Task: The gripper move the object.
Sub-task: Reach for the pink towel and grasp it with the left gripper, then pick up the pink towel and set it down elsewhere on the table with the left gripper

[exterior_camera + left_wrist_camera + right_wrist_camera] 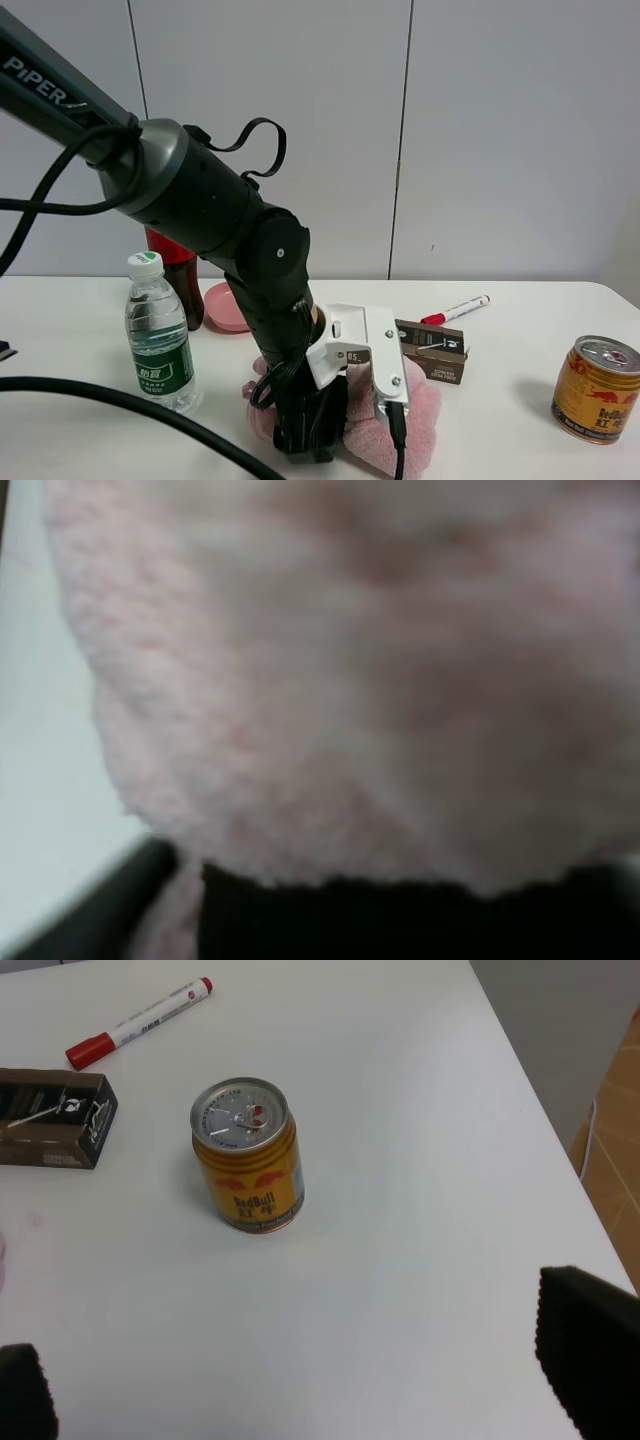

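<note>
1. At the near edge of the white table [520, 320], low in the high camera's view, the pink towel [420, 425] lies bunched up just in front of the brown box [432, 350]. A water bottle [158, 335] stands to its left and a yellow can [596, 388] well apart to its right.
2. The left gripper [305, 438] points steeply down onto the towel's middle, and its black claw is sunk into the pile. Whether the claw is clenched on the towel or only resting on it, I cannot tell.
3. The left wrist view is almost filled by blurred pink fleece [350, 680], so the towel is right against that camera. A black strip along one edge may be a finger or the towel's band. It is too blurred to say.
4. The right gripper [305, 1375] hangs released and empty over bare table near the can [247, 1155]. Its fingers [590, 1360] are spread wide apart.
5. Handling, as a judgement: the towel looks light, soft and squashy, not fragile and not slippery. A loose end would probably sag or unroll. The cinched middle, where the claw now sits, seems the firmest hold.
6. The towel's long axis runs roughly side to side across the high view. A fat end bulges to the right of the claw and a smaller end shows to its left.
</note>
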Robot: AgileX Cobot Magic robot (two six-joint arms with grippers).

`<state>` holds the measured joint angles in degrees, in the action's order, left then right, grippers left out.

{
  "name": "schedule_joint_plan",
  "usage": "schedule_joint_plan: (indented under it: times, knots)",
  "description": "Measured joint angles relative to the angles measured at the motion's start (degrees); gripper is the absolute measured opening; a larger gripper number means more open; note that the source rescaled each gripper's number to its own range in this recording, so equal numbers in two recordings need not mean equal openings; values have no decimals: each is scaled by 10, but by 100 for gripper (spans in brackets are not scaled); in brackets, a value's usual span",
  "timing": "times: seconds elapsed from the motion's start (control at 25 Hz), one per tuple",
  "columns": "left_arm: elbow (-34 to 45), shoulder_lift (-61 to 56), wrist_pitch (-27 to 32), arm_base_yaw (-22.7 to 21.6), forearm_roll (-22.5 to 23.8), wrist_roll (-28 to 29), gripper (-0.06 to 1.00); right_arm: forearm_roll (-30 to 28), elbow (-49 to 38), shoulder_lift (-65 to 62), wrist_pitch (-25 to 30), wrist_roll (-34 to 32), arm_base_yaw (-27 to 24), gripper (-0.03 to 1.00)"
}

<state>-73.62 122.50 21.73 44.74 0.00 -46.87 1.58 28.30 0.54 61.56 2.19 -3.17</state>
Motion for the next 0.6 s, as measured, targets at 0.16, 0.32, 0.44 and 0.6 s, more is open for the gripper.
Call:
schedule_joint_plan:
  times: [0.16,0.32,0.44,0.6]
  knots:
    - [0,-8,14,0,0,1,1,0,0,0,0,0,0,100]
    - [0,-38,21,5,0,18,2,0,0,0,0,0,0,100]
    - [0,-93,28,23,0,56,2,0,0,0,0,0,0,100]
    - [0,-192,23,58,-11,141,2,0,0,0,0,0,0,100]
